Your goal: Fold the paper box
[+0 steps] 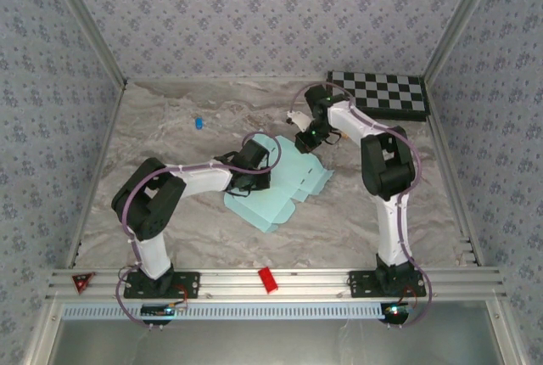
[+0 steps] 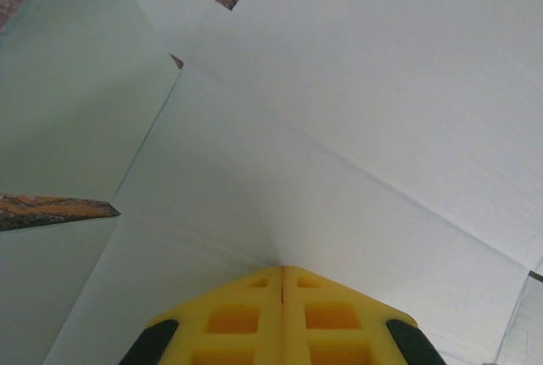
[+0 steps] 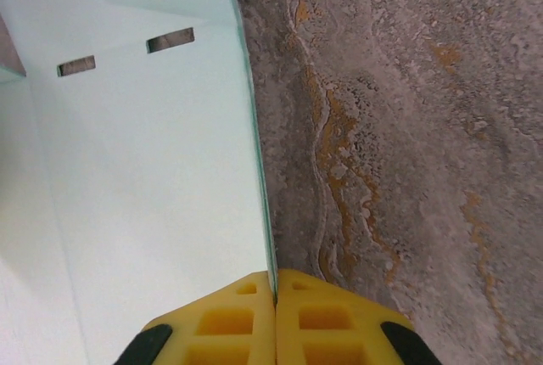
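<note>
We fear the right claw [image 3: 276, 282], pinching the box [image 3: 144, 170] at its 1 o'clock edge, may tear it while the closed left claw [image 2: 282, 272] pins it.

Top view is evenly and softly lit; shadows on the table [image 1: 212, 238] are faint and short. Wrist views are bright: the box [image 2: 356, 85] looks washed-out with faint creases, and it greys near the left hand [image 2: 282, 270].

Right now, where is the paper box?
Top view: the paper box lies centred on the table, left pincer on its middle, right pincer shut on its far edge.
</note>
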You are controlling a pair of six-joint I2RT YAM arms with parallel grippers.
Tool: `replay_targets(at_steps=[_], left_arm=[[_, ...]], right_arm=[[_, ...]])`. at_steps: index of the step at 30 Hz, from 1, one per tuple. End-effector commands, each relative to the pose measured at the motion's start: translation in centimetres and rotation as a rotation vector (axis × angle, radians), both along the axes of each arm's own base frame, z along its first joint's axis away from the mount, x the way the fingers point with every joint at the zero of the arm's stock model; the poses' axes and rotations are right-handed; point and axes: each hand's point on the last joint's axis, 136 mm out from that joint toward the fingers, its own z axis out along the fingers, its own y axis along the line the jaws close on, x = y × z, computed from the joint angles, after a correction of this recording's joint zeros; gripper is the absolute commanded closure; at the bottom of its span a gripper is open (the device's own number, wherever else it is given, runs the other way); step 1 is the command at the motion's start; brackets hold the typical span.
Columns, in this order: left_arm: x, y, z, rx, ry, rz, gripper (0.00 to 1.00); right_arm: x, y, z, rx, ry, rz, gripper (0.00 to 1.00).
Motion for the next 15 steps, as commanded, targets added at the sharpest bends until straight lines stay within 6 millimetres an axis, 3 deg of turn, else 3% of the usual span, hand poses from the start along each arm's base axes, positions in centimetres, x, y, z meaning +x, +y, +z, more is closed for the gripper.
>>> replay_targets(at_steps=[1, 9, 15], left_arm=[[-1.6, 0.4, -0.5, 0.012, 0.047, -0.02, 0.99], [-1.2, 2.2, 2.3, -0.006, -0.022, 0.028, 0.72], [-2.3, 4.9, 0.5, -0.009, 0.024, 0.074, 0.71]], right_arm=[[1.5, -0.7, 2.7, -0.052, -0.155, 0.007, 0.97], [2.8, -1.6, 5.5, -0.16, -0.369, 0.048, 1.0], [3.5, -1.4, 7.8, -0.203, -0.511, 0.047, 1.0]])
